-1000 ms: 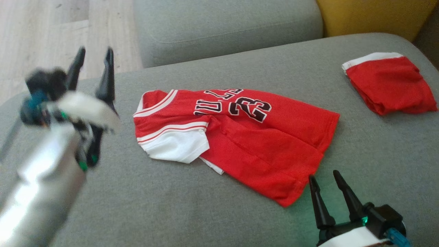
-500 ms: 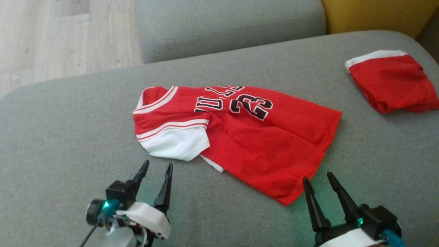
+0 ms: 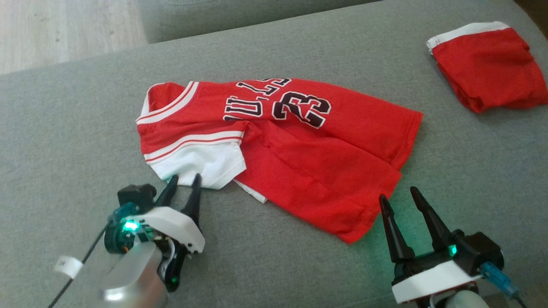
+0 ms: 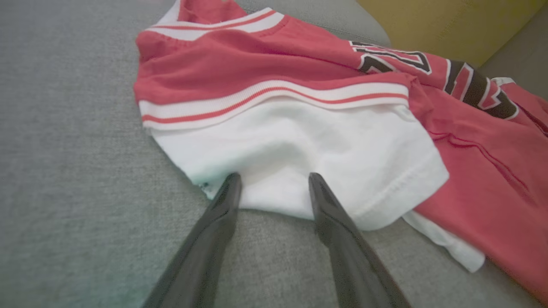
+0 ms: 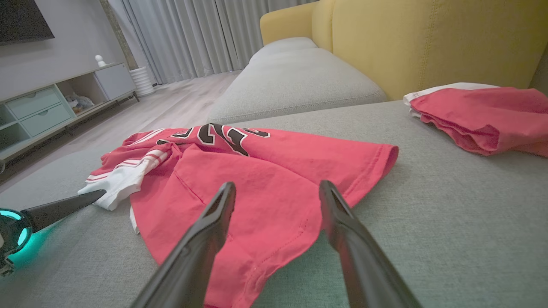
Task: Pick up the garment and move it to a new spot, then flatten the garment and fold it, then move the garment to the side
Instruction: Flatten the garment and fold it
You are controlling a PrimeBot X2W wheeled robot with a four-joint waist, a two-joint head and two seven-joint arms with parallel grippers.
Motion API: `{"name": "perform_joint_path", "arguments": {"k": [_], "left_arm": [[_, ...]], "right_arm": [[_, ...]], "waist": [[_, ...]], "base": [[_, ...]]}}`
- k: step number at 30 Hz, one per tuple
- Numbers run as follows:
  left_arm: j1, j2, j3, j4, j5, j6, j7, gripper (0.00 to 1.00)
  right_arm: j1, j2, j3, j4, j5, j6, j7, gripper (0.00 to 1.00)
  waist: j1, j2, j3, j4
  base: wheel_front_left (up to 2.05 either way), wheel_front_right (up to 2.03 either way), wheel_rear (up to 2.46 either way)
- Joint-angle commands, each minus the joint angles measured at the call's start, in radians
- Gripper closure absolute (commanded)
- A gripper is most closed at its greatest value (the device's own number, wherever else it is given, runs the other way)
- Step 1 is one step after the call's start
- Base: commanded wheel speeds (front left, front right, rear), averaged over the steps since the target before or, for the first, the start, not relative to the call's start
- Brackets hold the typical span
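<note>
Grey sofa seat (image 3: 64, 128) carried everything. Wide bare fabric lay all round the jersey (image 3: 325, 171), most of it off the collar end and along the near side towards the robot. A second grey cushion (image 3: 239, 17) sat beyond the jersey's far edge, with wood floor (image 3: 43, 30) past the collar end and a yellow backrest (image 5: 428, 42) behind the hem end.

Jersey lay mid-seat, red, number 23 facing up, collar end to the robot's left, bottom hem to the right. Not flat: the near half was folded over itself along a diagonal crease. The white sleeve (image 4: 299, 149) stuck out at the near collar-side edge, and a thin white strip peeked from under the fold. Far hem corner lay flat; near hem corner ran to a point.

Folded red shorts (image 3: 488, 68) with a white waistband lay well apart from the jersey, past its hem end, open seat between them.

At the jersey's sleeve, left hand (image 3: 185, 179) had fingers spread, both tips at the sleeve's free edge, nothing pinched. At the jersey's near hem corner, right hand (image 3: 398, 193) also had fingers spread, one tip just beside the red edge, holding nothing.
</note>
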Motion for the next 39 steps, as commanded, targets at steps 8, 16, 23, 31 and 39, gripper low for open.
{"name": "perform_joint_path", "arguments": {"k": [8, 16, 23, 31, 39], "left_arm": [[-0.01, 0.014, -0.011, 0.0, -0.025, -0.026, -0.045, 1.0], [0.065, 0.05, -0.013, -0.061, -0.001, -0.026, -0.067, 1.0], [0.185, 0.123, 0.043, -0.307, 0.083, 0.06, -0.069, 1.0], [0.284, 0.206, 0.051, -0.589, 0.107, 0.185, 0.03, 0.17], [0.331, 0.209, 0.049, -0.584, 0.185, 0.317, -0.016, 0.0]], "right_arm": [[-0.005, -0.017, 0.009, -0.018, -0.008, 0.007, -0.011, 0.0], [0.029, -0.02, 0.01, -0.012, -0.002, 0.007, -0.011, 0.0], [0.058, -0.018, 0.0, -0.014, -0.001, 0.007, -0.011, 0.0], [0.06, -0.018, 0.001, -0.019, 0.001, 0.007, -0.011, 0.0], [0.048, -0.019, 0.001, -0.018, 0.002, 0.007, -0.011, 0.0]], "waist": [[-0.0001, 0.0, -0.049, 0.009], [-0.0001, 0.0, -0.104, 0.031], [-0.0001, 0.0, -0.137, 0.052], [-0.0001, 0.0, -0.123, 0.066], [-0.0001, 0.0, -0.116, 0.065]], "base": [[0.0, 0.0, 0.0], [0.0, 0.0, 0.0], [0.0, 0.0, 0.0], [0.0, 0.0, 0.0], [0.0, 0.0, 0.0]]}}
